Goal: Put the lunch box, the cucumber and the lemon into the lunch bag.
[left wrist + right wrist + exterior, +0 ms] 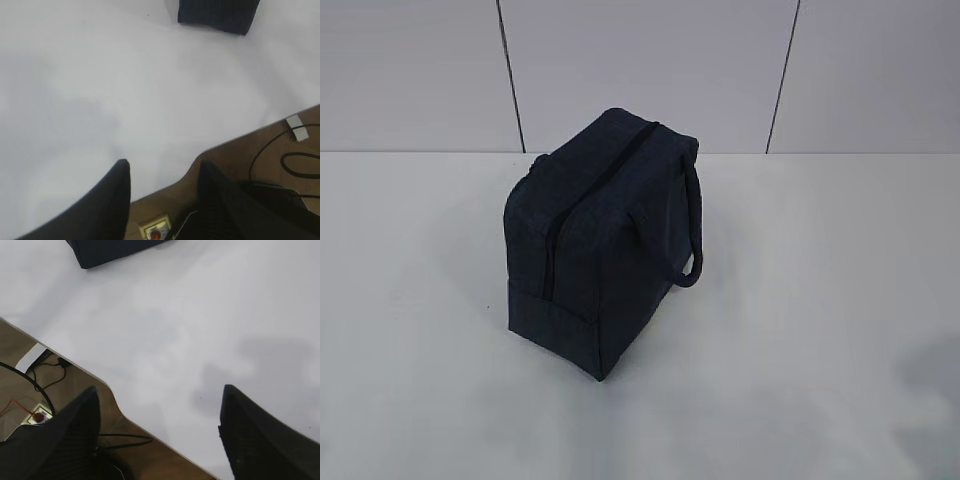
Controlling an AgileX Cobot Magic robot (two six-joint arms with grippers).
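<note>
The dark navy lunch bag [605, 245] stands on the white table, its top zipper closed, one looped handle [692, 230] hanging on its right side. A corner of the bag shows at the top of the left wrist view [217, 15] and of the right wrist view [107, 250]. My left gripper [162, 172] is open and empty over the table's front edge. My right gripper [160, 400] is open and empty over the front edge too. Neither gripper shows in the exterior view. The lunch box, the cucumber and the lemon are out of view.
The white table [800, 330] ends at a curved front edge [200, 155]. Below it lie a brown floor, black cables [300, 165] and a socket with a red button [37, 416]. A panelled grey wall [650, 70] stands behind the table.
</note>
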